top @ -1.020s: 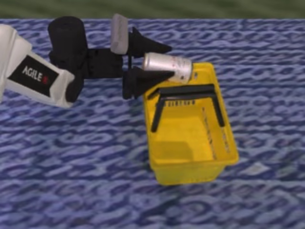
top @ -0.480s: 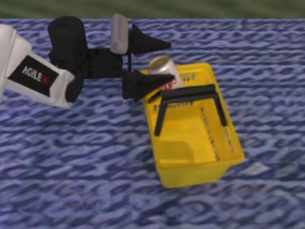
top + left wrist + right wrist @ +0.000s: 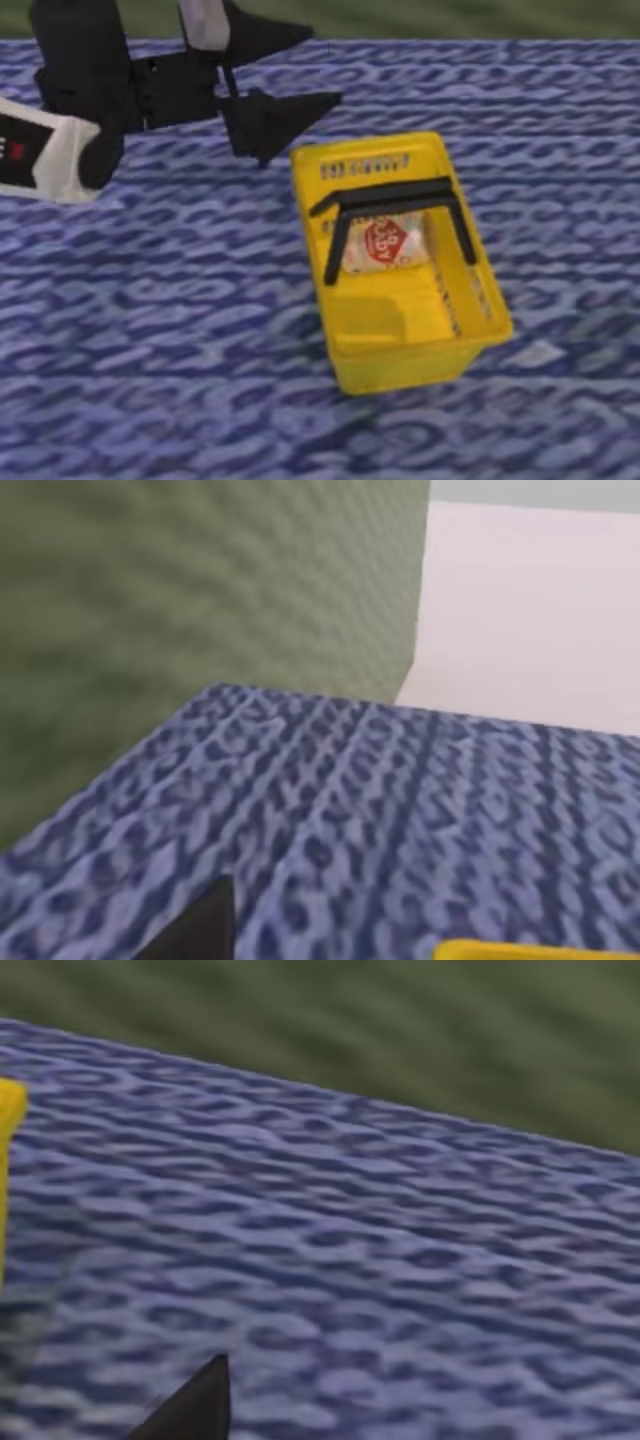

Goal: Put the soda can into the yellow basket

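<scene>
Soda can (image 3: 385,242) inside yellow basket (image 3: 470,335), apart from left end effector (image 3: 300,68).

A blue patterned tablecloth (image 3: 150,330) covers the table and fills most of the top view. A green wall (image 3: 200,580) runs along the upper edge. A pale surface (image 3: 530,610) occupies the left wrist view's upper right.

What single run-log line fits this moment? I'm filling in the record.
soda can: lying inside yellow basket | left gripper: open, empty, beyond basket's far-left corner | right arm: not in top view
</scene>
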